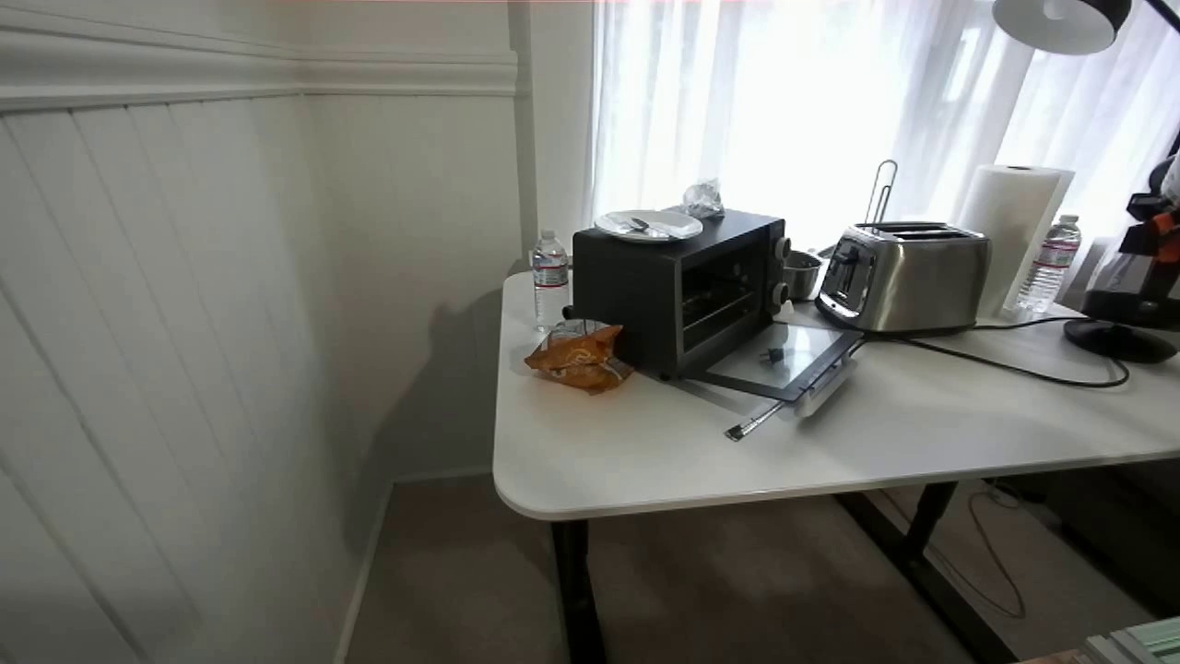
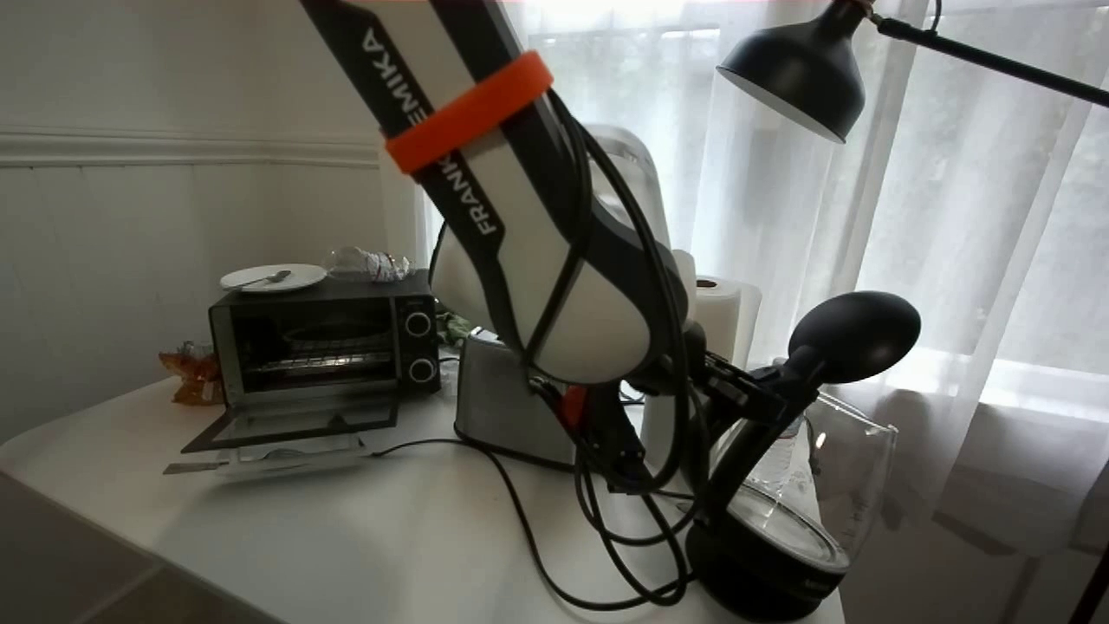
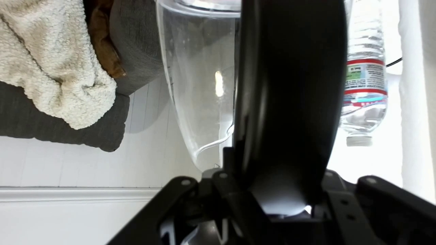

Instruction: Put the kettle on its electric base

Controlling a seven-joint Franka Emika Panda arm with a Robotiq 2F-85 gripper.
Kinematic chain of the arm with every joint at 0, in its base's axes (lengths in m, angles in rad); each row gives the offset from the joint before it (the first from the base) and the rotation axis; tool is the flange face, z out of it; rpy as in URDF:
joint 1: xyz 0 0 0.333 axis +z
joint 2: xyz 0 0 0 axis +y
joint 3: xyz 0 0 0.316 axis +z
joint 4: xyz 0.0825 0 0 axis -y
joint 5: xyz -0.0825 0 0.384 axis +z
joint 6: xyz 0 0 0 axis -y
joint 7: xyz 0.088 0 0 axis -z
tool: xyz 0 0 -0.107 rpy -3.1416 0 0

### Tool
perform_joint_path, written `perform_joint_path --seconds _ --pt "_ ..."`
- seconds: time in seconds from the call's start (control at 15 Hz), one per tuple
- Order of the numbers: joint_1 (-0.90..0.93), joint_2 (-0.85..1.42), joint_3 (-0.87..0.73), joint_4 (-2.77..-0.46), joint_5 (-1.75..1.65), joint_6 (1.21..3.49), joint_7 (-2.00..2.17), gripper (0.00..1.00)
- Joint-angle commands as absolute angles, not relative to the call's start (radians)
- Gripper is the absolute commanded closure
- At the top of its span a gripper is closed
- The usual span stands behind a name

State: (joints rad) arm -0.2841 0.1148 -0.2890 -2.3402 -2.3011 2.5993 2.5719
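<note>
Sheer white curtains [image 1: 811,120] hang behind a white counter [image 1: 645,466], with a black lamp [image 2: 801,82] above; on the counter a toaster oven [image 1: 636,295] has its door [image 1: 811,346] lowered and a white plate [image 1: 678,226] on top, a bottle [image 1: 551,277] and an orange snack bag [image 1: 583,361] just beside it; a silver toaster [image 1: 931,281] stands near a paper-towel roll [image 1: 1009,221]; in an exterior view the arm [image 2: 563,295] reaches down to the kettle [image 2: 788,529], a glass jug with black parts, its lid [image 2: 853,338] raised; in the wrist view the pincer [image 3: 276,190] is clenched around its handle [image 3: 289,102]; the kettle is at the opposite end of the counter from the toaster oven, its bottom overlapping the electric base [image 1: 1118,343] in an exterior view, though whether it is seated or just above I cannot tell; a black cord [image 1: 1077,382] runs from the base across the counter.
</note>
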Motion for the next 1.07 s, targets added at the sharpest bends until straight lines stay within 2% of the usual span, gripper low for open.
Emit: perform_joint_path --seconds 0.0,1.0 --pt "-0.305 0.084 -0.267 -2.338 -2.372 2.581 2.603 0.82" --pt "-0.318 0.106 -0.262 -2.347 -2.457 2.620 2.559 0.82"
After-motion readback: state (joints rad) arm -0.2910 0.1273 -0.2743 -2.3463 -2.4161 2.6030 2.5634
